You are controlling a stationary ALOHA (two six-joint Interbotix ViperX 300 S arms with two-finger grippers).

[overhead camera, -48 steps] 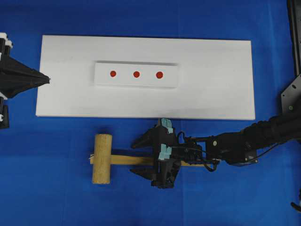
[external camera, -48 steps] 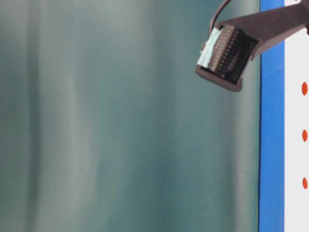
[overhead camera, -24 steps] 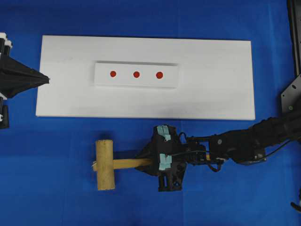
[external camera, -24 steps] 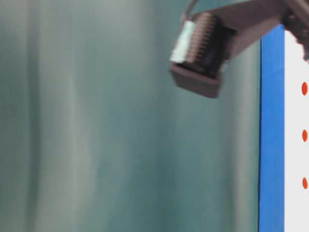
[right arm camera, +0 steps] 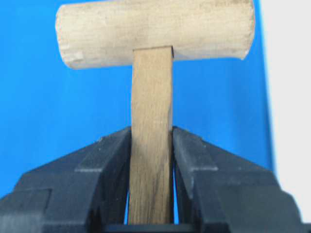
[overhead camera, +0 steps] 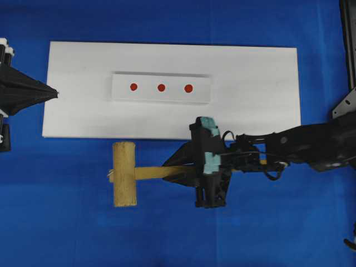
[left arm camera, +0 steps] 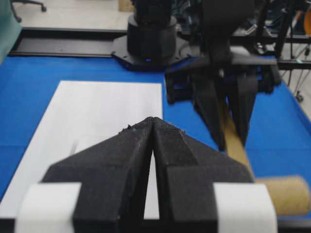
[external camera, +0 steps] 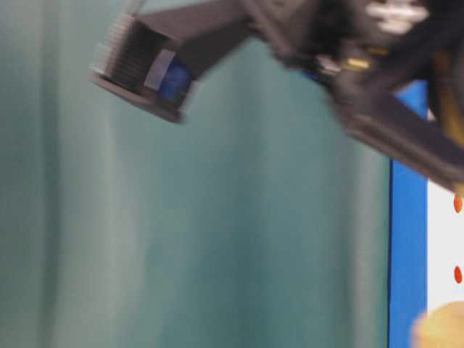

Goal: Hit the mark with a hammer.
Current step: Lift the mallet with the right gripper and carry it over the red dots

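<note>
Three red marks [overhead camera: 161,87] sit in a row on a small white block [overhead camera: 161,89], which rests on a white board [overhead camera: 256,105]. Above the blue cloth [overhead camera: 67,233] just below the board's near edge is held the hammer [overhead camera: 125,173], head to the left. Its flat handle is clamped between the black fingers of the right gripper [overhead camera: 179,172]. Off the board's left end, the left gripper [overhead camera: 54,93] is pressed together on nothing.
</note>
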